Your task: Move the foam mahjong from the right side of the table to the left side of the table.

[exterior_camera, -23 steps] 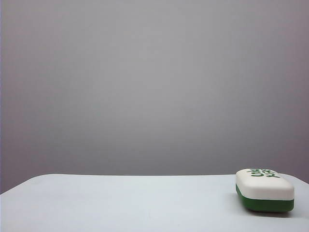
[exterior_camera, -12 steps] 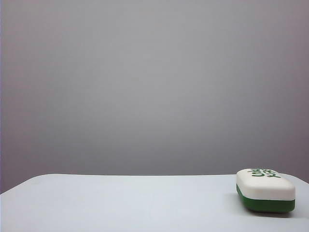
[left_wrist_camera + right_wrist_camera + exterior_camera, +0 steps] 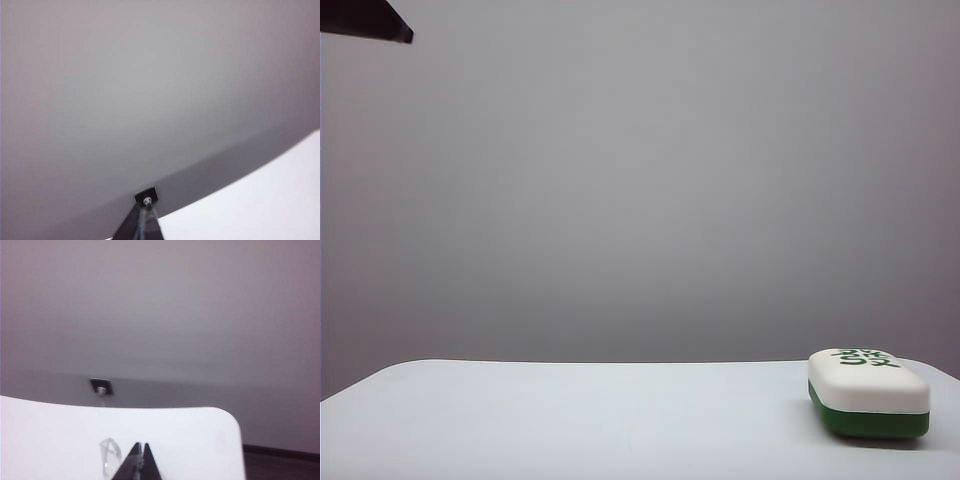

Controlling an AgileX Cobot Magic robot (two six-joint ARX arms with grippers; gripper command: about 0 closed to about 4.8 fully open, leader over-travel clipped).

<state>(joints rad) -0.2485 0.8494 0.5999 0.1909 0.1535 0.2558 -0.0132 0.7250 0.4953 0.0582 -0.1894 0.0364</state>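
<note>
The foam mahjong [image 3: 868,392] lies flat at the right end of the table [image 3: 570,420], white on top with a dark green base and a green character on its top face. Neither wrist view shows it. My left gripper [image 3: 145,211] has its dark fingers pressed together to a point, shut on nothing, above the table's edge [image 3: 265,205]. My right gripper [image 3: 140,446] is also shut and empty, high over the white tabletop [image 3: 190,440] near a rounded corner. Only the left gripper's fingers show in the exterior view.
A dark wedge [image 3: 365,20] pokes into the exterior view's top left corner, high above the table. A small black square fitting [image 3: 101,386] sits beyond the table edge. A small clear shape [image 3: 110,458] lies beside the right fingertips. A plain grey wall stands behind.
A dark wedge has come into the top left corner of the exterior view. The foam mahjong has stayed where it was.
</note>
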